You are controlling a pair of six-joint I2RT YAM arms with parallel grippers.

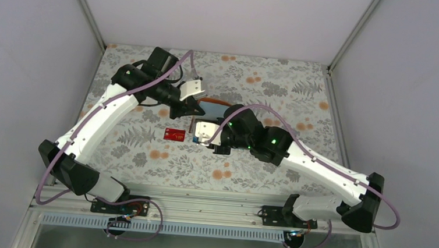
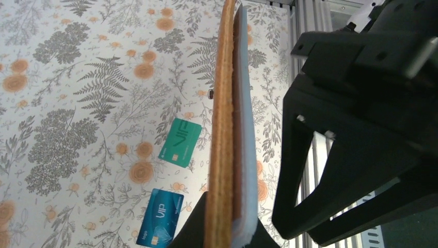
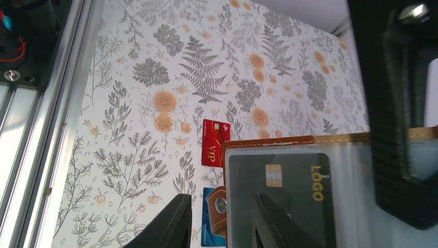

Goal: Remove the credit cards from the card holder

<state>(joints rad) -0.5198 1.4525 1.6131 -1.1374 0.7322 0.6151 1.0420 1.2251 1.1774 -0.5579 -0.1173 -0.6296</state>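
The brown leather card holder [image 2: 225, 129] hangs open above the table, edge-on in the left wrist view, and my left gripper [image 2: 227, 230] is shut on its lower end. A black card [image 3: 289, 191] with gold lettering sits in its clear inner pocket. My right gripper [image 3: 220, 197] is open at the holder's free edge, one finger [image 3: 271, 222] in front of the black card and the snap tab [image 3: 219, 206] between the fingers. On the table lie a red card [image 1: 174, 134], a teal card [image 2: 180, 142] and a blue card [image 2: 160, 217].
The floral tablecloth [image 1: 145, 154] covers the table. Grey walls enclose it on three sides, and an aluminium rail [image 1: 200, 195] runs along the near edge. The two grippers hang close together over the middle, with the loose cards under and beside the holder.
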